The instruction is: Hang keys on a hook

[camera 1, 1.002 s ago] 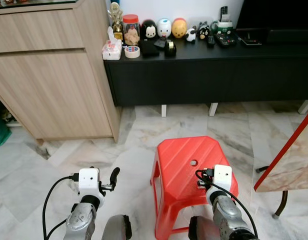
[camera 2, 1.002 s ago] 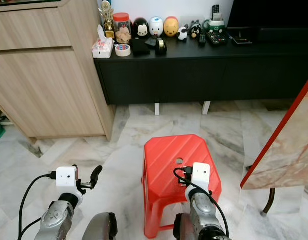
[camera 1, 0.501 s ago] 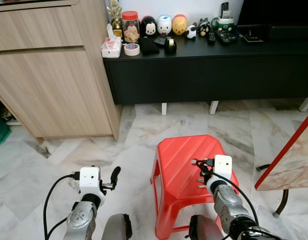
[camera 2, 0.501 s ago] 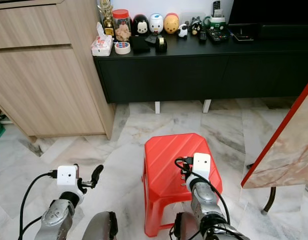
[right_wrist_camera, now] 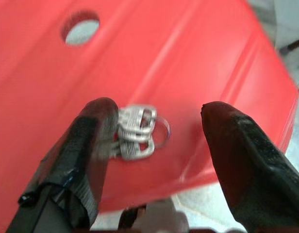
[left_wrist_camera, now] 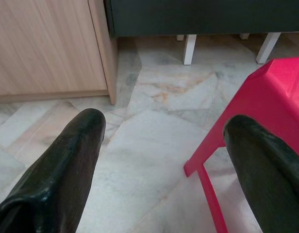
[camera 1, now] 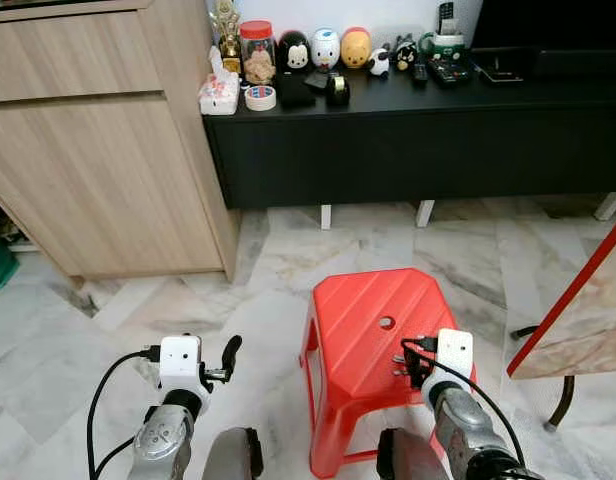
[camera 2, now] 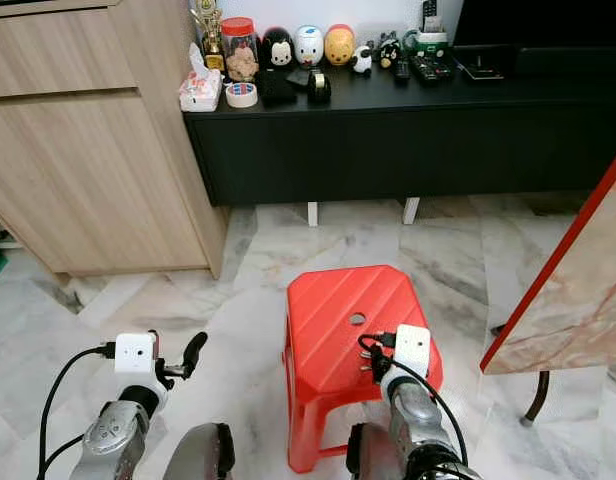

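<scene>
Keys (right_wrist_camera: pixel 136 132) on stool (camera 1: pixel 373 330), apparently touching right gripper (right_wrist_camera: pixel 157 145) finger.

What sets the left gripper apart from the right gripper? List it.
The left gripper hangs over bare marble floor beside the red stool; the right gripper sits over the stool's seat. Nothing lies between the left fingers; the keys lie between the right ones, against one finger. Both are open.

A home living room: marble floor (camera 1: pixel 288 260), wooden cabinet (camera 1: pixel 98 150) at upper left, and toy figures (camera 1: pixel 328 48) on a low black TV console (camera 1: pixel 408 140).
</scene>
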Motion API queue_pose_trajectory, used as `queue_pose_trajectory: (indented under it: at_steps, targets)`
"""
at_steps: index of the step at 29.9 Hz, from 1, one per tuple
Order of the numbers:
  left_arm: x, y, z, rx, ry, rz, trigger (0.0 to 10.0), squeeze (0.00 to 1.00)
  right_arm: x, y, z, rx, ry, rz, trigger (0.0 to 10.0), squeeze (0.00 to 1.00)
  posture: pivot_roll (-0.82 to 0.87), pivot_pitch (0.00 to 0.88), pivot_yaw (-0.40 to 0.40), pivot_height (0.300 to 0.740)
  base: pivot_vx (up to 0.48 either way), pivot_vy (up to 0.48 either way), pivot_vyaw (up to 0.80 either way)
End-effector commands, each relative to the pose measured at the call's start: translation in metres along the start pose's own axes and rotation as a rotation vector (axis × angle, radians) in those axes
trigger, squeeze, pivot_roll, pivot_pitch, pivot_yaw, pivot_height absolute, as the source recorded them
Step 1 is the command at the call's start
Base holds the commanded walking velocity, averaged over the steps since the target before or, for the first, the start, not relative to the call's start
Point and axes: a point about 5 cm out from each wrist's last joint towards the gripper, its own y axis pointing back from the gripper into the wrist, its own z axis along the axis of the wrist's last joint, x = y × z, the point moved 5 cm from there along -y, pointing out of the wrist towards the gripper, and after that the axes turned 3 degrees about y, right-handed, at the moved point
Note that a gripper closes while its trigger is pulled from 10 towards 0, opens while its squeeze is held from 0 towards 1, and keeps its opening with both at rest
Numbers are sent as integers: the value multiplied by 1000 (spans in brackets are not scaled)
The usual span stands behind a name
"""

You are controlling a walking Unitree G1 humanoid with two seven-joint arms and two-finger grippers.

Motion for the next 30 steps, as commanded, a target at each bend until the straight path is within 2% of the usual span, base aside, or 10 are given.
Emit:
queue_pose_trajectory:
  at_steps: [1, 12, 30]
  targets:
    - [0, 2, -4, 20, -9, -8, 10000, 0, 2, 1, -5, 20, 9, 11, 10000, 0, 74, 80, 15, 597, 0, 0, 0]
    - [2, 4, -5, 26, -12, -8, 10000, 0, 4, -2, 3, 16, 9, 10, 10000, 0, 78, 86, 17, 597, 0, 0, 0]
    - [1, 5, -8, 39, -10, -13, 10000, 0, 4, 0, -11, 81, 26, 20, 10000, 0, 79, 88, 20, 597, 0, 0, 0]
